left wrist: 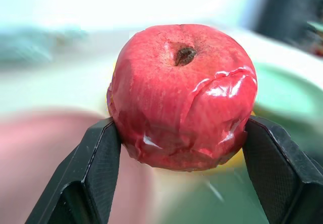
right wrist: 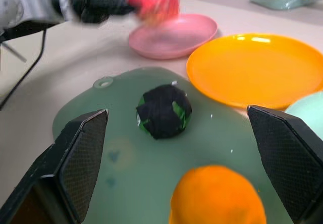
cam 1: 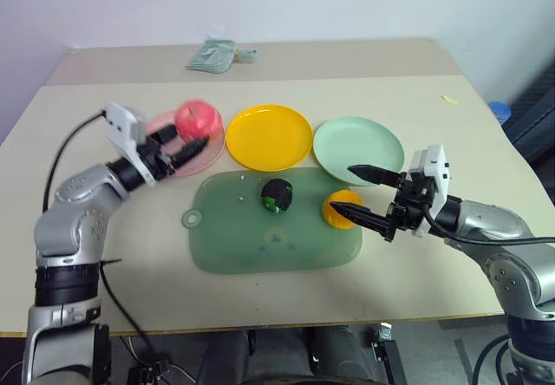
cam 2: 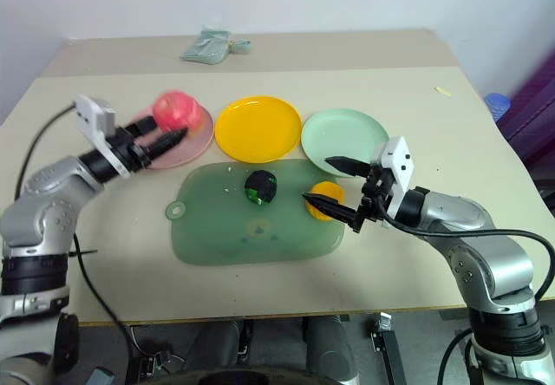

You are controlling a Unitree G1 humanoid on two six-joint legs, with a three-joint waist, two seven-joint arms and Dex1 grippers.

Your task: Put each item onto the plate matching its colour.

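My left gripper (cam 1: 203, 143) is shut on the red-pink apple (left wrist: 181, 95) and holds it just above the pink plate (cam 1: 160, 126) at the left. Beside that plate come the yellow plate (cam 1: 269, 135) and the mint green plate (cam 1: 357, 146), both bare. The dark green and black ball (cam 1: 277, 195) rests on the green mat (cam 1: 260, 242). The lumpy orange fruit (cam 1: 338, 201) sits at the mat's right edge. My right gripper (cam 1: 342, 189) is open, level, with its fingers above the orange fruit (right wrist: 217, 196).
A pale green cloth bundle (cam 1: 212, 55) lies at the far side of the table. A small yellowish scrap (cam 1: 449, 99) is at the far right. A blue object (cam 1: 499, 110) sits beyond the table's right edge.
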